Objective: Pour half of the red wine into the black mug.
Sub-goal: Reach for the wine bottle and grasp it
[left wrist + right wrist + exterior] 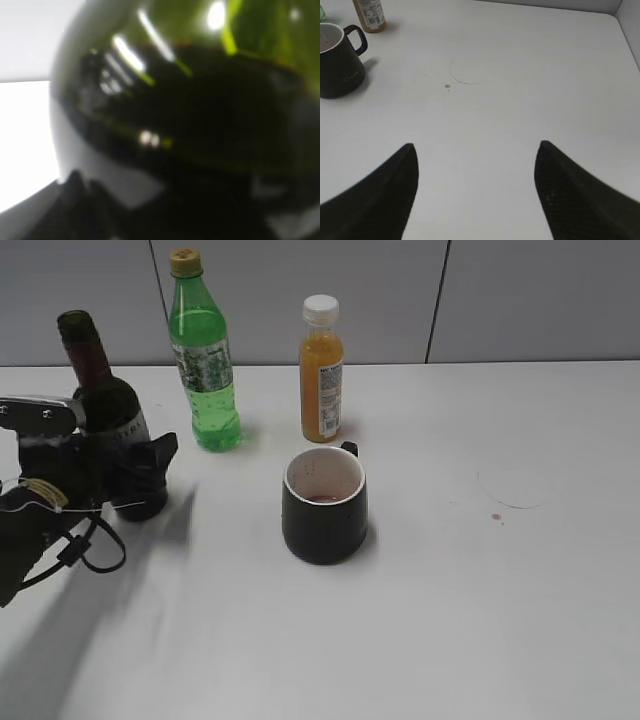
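The dark-green red wine bottle with maroon neck foil stands at the far left of the white table, leaning slightly. My left gripper is open around its lower body. In the left wrist view the bottle's glass fills the frame, blurred. The black mug stands mid-table, to the right of the bottle and apart from it, with a little red wine at the bottom of its white interior. It also shows in the right wrist view. My right gripper is open and empty over bare table, right of the mug.
A bright green plastic bottle and a small orange juice bottle stand behind the mug near the grey wall. Small red drops and a faint ring mark the table on the right.
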